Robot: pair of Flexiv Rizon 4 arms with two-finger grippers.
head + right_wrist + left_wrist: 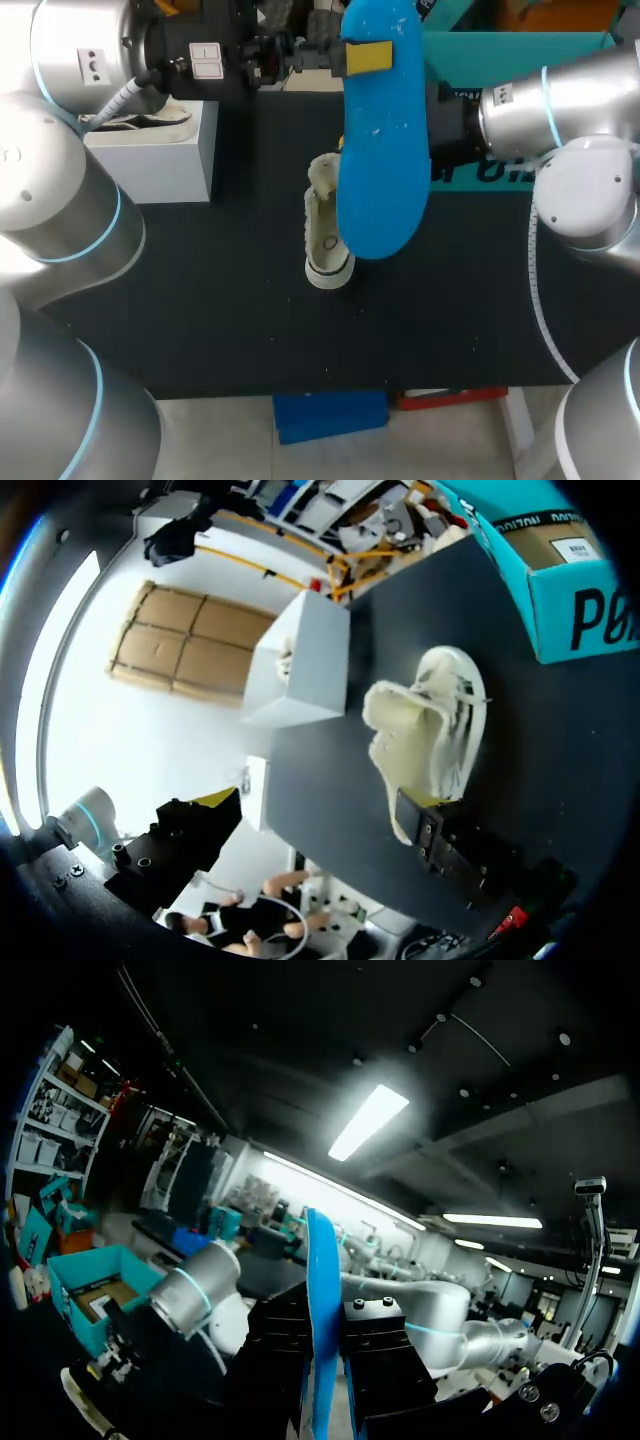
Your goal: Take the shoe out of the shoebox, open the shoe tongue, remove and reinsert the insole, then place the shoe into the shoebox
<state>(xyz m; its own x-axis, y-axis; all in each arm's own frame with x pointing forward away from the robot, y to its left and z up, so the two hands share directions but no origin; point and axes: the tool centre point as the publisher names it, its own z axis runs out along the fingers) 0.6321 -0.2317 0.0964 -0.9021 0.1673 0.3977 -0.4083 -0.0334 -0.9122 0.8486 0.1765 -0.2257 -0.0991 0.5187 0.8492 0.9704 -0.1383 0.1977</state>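
Surface (200,300), dark, with white shoebox open at the left, ready for the return. Shoe (328,240): on the surface well below the left pincer (365,57), tongue lifted, probably awaiting its lining. Insole (380,150), blue: clamped near one end in the left pincer, hanging clear above the shoe; right pincer just beside it, open.
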